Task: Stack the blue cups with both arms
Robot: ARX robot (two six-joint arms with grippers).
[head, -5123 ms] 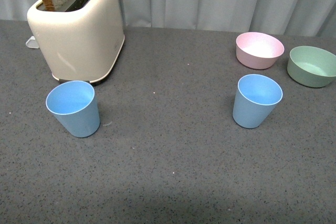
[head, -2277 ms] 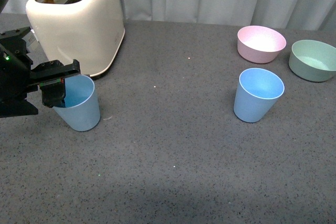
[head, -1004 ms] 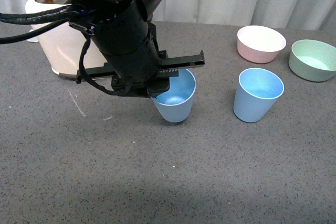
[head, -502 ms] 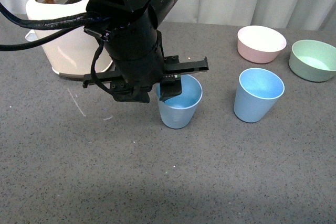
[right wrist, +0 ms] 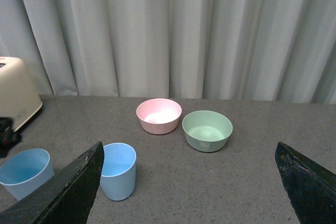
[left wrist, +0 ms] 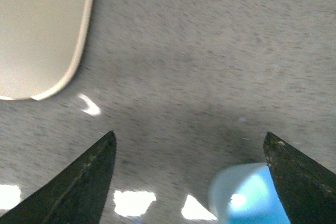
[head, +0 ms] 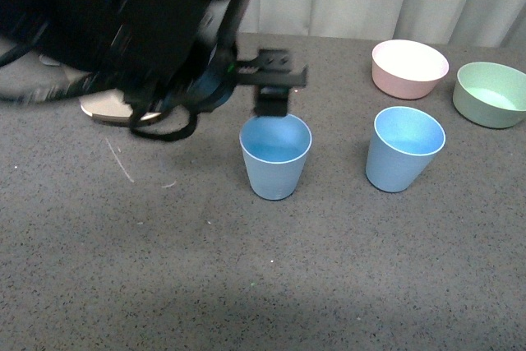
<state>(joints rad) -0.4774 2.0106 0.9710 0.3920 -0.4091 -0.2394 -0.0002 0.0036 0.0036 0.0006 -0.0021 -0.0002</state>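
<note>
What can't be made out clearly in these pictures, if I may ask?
Toaster: front view, almost wholly hidden behind the motion-blurred left arm; right wrist view, cut off by the picture's edge.
Centre blue cup: left wrist view, blurred and cut off by the picture's edge.

Behind centre cup [head: 275,162] left arm [head: 148,30] looms; front clear

Pink bowl [right wrist: 159,115] and green bowl [right wrist: 207,129] sit just beside each other, out ahead between the right gripper's fingers [right wrist: 73,187], on a speckled grey table [right wrist: 236,192]. Cream toaster [right wrist: 16,100] is way off outside one finger, with a white curtain [right wrist: 157,30] behind everything.
</note>
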